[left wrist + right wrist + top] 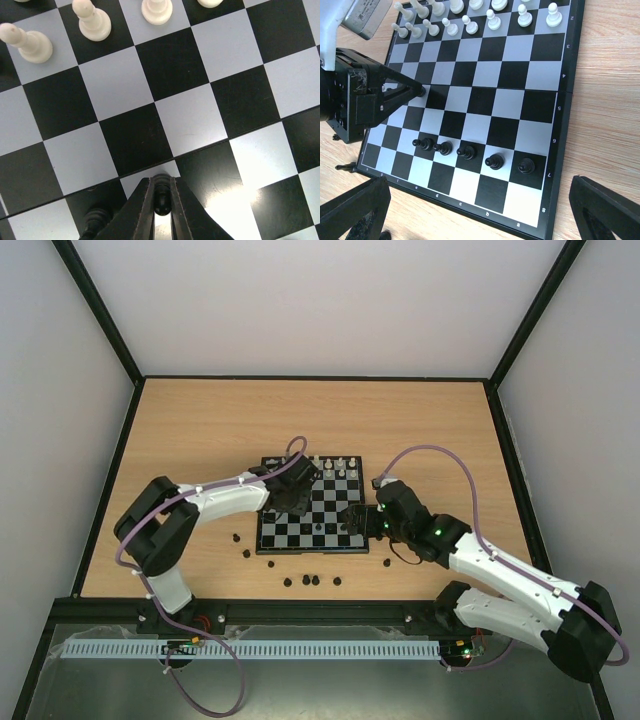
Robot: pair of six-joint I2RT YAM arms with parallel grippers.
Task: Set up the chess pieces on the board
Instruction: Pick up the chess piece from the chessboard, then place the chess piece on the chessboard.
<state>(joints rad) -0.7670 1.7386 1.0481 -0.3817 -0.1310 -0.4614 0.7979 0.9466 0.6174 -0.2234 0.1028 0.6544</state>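
L grip (421, 91) clamped on blk pawn (161, 202), at mid-ranks of board (530, 75) | R grip (480, 210) wide, empty | tip: lower straight onto free sq beside blk pawn row (470, 152), centre, release once seated

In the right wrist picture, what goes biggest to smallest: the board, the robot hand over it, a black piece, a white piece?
1. board
2. left hand
3. black piece and white piece: about alike. The black row is nearer the camera, so I won't rank them.
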